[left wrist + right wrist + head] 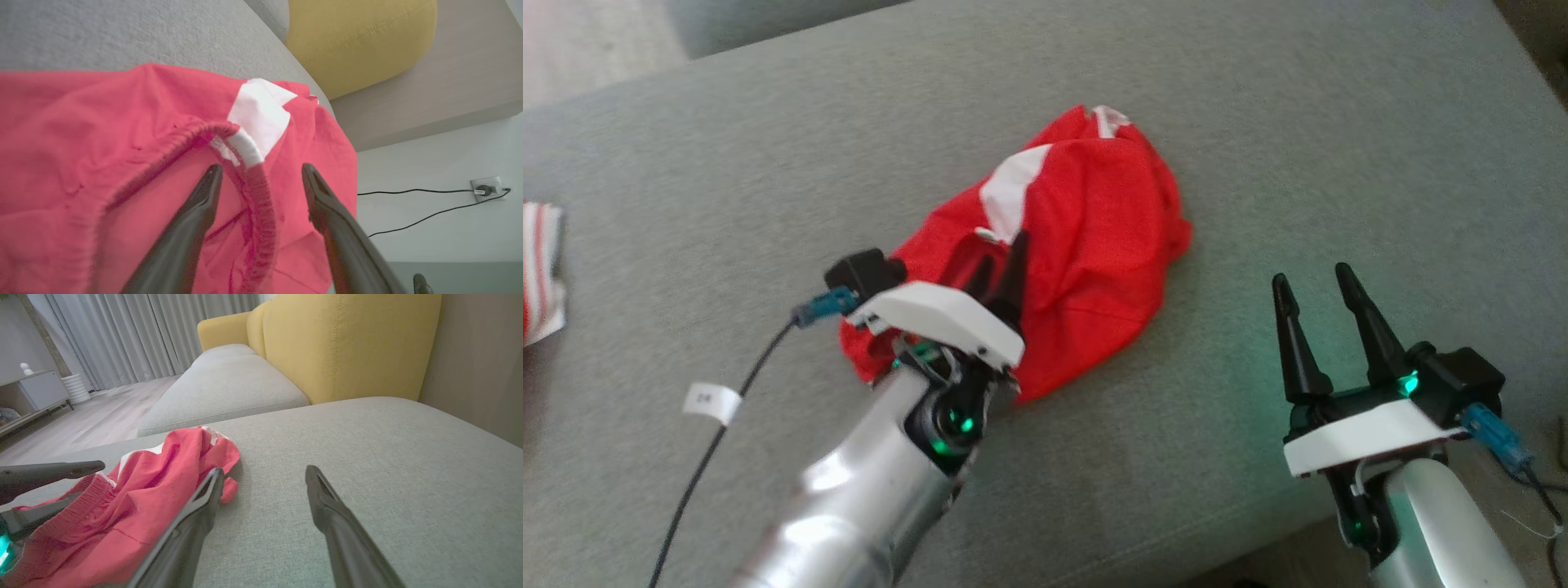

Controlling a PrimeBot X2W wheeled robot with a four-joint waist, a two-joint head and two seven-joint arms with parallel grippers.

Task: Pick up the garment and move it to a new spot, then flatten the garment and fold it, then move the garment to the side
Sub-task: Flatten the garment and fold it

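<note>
The garment (1086,237) is a crumpled red piece with white patches and an elastic waistband, lying mid-cushion on the grey sofa. My left gripper (1001,273) hovers over its near-left part, open, fingers straddling the gathered waistband (257,179) beside a white patch (261,112); nothing is clamped. In the right wrist view the left gripper's fingers (49,473) enter from the left above the garment (135,506). My right gripper (1319,298) stands open over bare cushion to the garment's right, its fingertips (261,473) apart with nothing between them.
The grey seat cushion (1339,163) stretches around the garment. A red-and-white striped cloth (539,269) lies at the far left edge. A yellow backrest (347,343) stands beyond the cushion. A cable and wall socket (484,190) show on the wall.
</note>
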